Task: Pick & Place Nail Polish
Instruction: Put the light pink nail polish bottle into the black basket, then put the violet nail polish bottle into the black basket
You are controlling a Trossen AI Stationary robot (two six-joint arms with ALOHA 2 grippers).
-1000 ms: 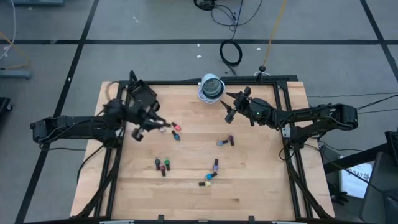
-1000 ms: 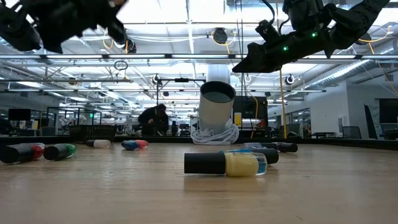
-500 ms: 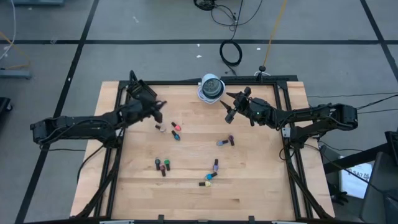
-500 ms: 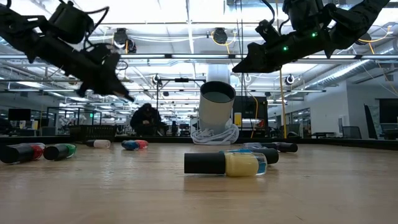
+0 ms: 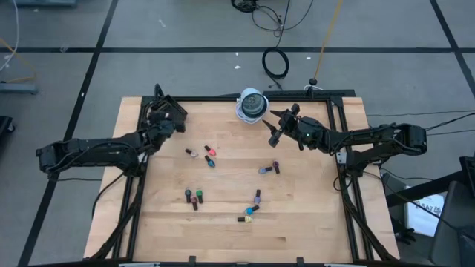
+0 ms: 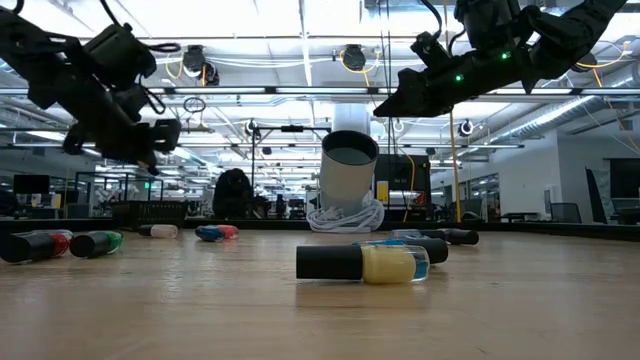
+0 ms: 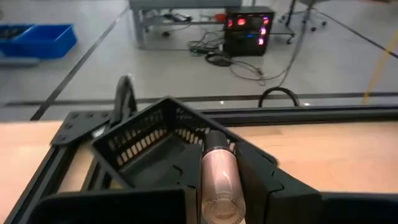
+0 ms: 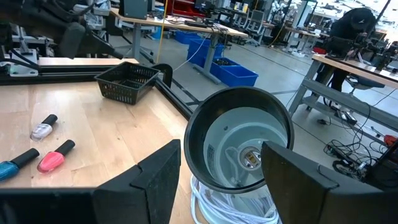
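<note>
One pale pink nail polish bottle (image 7: 220, 180) is gripped lengthwise between the nearly closed jaws of the left gripper (image 5: 165, 123), which is held in the air toward the upper left of the high view, over the small black basket (image 7: 144, 142) at the table's far left corner. The carrying step is judged to be in hand; the next move would call for the jaws to be parted over the basket's open top.

Ten or so other bottles are left lying on the wooden table (image 5: 223, 222): three near the middle left (image 5: 211, 155), three at lower left (image 5: 193, 196), and several toward the centre right (image 5: 257, 197).

The right gripper (image 5: 273, 130) is held open and empty at upper centre, just beside the white cup lamp (image 5: 252, 102).

The basket is largely hidden by the arm in the high view, and the small bottles' colours are hard to separate there.
</note>
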